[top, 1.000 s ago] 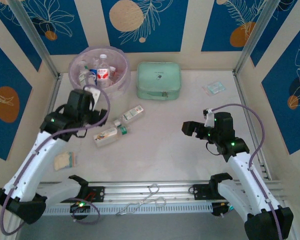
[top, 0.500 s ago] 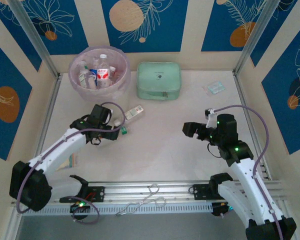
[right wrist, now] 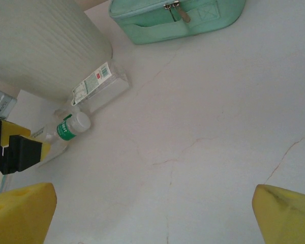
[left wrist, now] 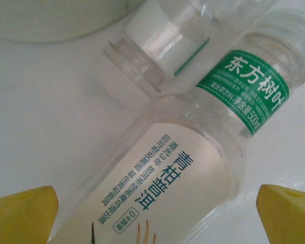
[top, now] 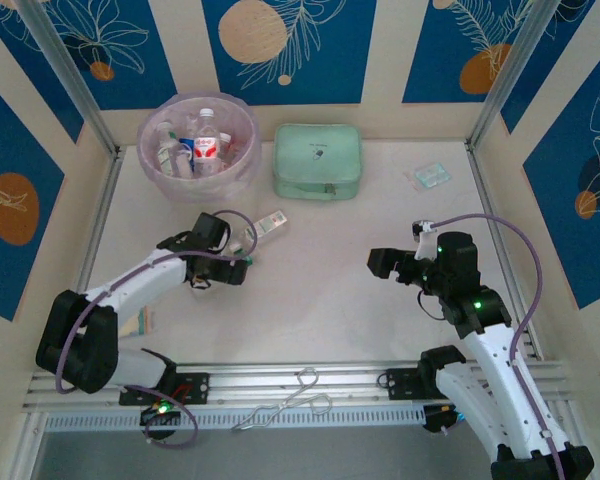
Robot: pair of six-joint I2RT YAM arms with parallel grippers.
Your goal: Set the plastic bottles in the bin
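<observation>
Several plastic bottles (top: pixel 202 146) lie in the round whitish bin (top: pixel 242 168) at the back left. On the table in front of it, a cream-labelled bottle (left wrist: pixel 157 193) lies between the yellow fingertips (left wrist: pixel 23 213) of my left gripper (left wrist: pixel 155 217). That gripper is open and its pads stand clear of the bottle. A white-labelled bottle (top: pixel 268 224) lies just beyond it. My right gripper (top: pixel 385 263) hovers open over bare table at the right.
A mint green zip case (top: pixel 317 160) sits right of the bin. A small clear packet (top: pixel 427 176) lies at the back right. A beige packet (top: pixel 140 320) lies under the left arm, and a pale cord rests on the front rail.
My left arm has swung from beside the bin down and right onto the bottles on the table, and its jaws have opened wider. The right arm has barely moved.
</observation>
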